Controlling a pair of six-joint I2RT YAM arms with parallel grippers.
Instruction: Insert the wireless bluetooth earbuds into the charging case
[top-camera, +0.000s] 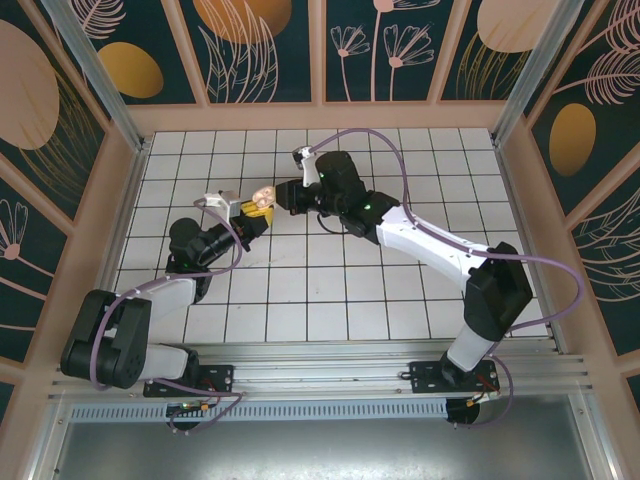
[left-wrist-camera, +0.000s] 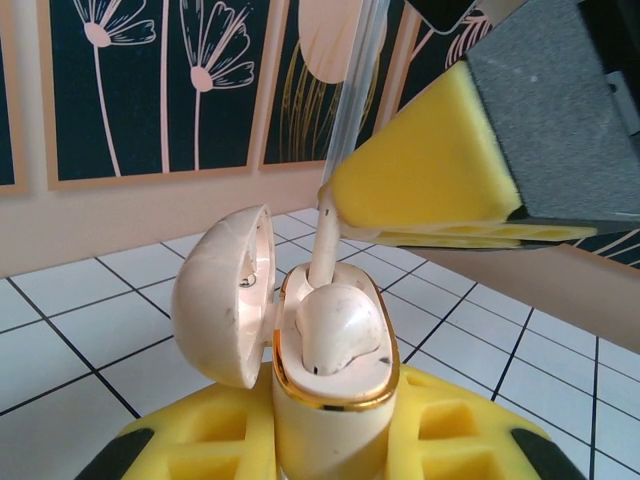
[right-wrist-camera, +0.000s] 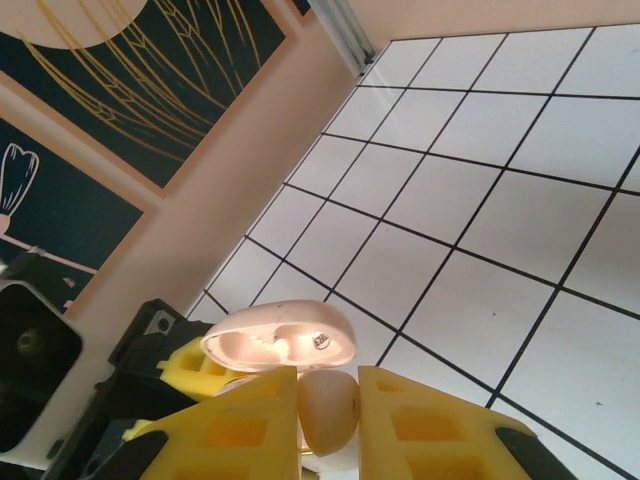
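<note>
At the near table edge: left arm base (top-camera: 190, 380) and right arm base (top-camera: 450, 378) sit bolted side by side, both arms reaching toward mid-table.
Left gripper (top-camera: 258, 208): clenched, its yellow foam pads (left-wrist-camera: 190, 445) clamping the charging case (left-wrist-camera: 335, 425) by its lower body and keeping it upright.
Charging case: cream with a gold rim. Its lid (left-wrist-camera: 220, 300) is swung open to the left in the left wrist view.
Seated earbud (left-wrist-camera: 340, 325): cream-beige, resting in the front socket of the case.
Right gripper (top-camera: 283, 196): closed from above the case, its yellow pads on either side of the second earbud (right-wrist-camera: 328, 410) and pinching it.
Second earbud: cream-beige, stem pointing down, lower end at the case's rim just behind the seated earbud. How deep it sits cannot be told.
Tiled table (top-camera: 300, 290): white squares with dark grout, spreading beyond both grippers.
Back wall (top-camera: 270, 50): dark panels with pale flower drawings in peach frames.
</note>
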